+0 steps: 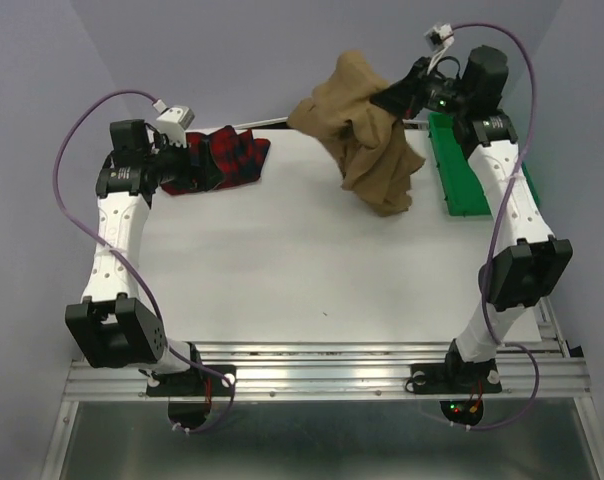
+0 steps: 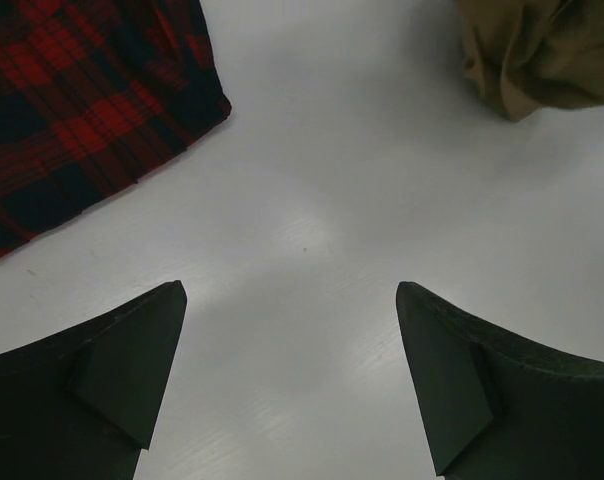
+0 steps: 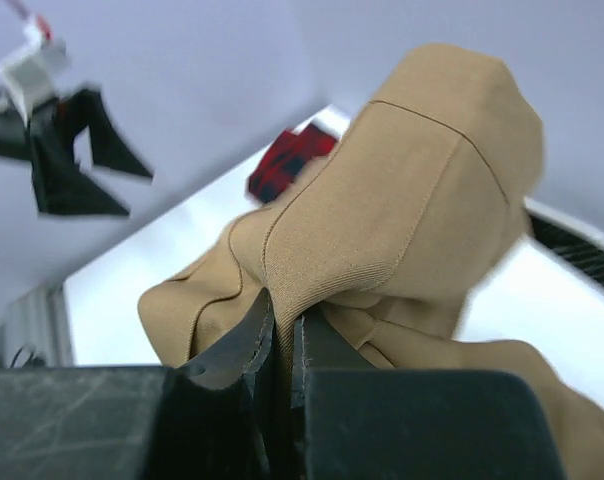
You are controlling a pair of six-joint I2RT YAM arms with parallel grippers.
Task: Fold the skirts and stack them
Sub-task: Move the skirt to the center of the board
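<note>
left gripper [image 2: 290,292] spread wide, empty, above table [image 1: 282,270] | red plaid skirt [image 1: 237,155] lying far-left, just beside | tan skirt [image 1: 367,140] bunched, hanging far-right | right gripper [image 3: 282,320] clamped on tan skirt's top | green tray [image 1: 460,170] right edge

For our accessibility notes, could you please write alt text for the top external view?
The right claw grips the tan skirt, lifted and hanging bunched over the far right of the white table, beside a green tray. The open left claw is near the red plaid skirt lying at the far left.
</note>
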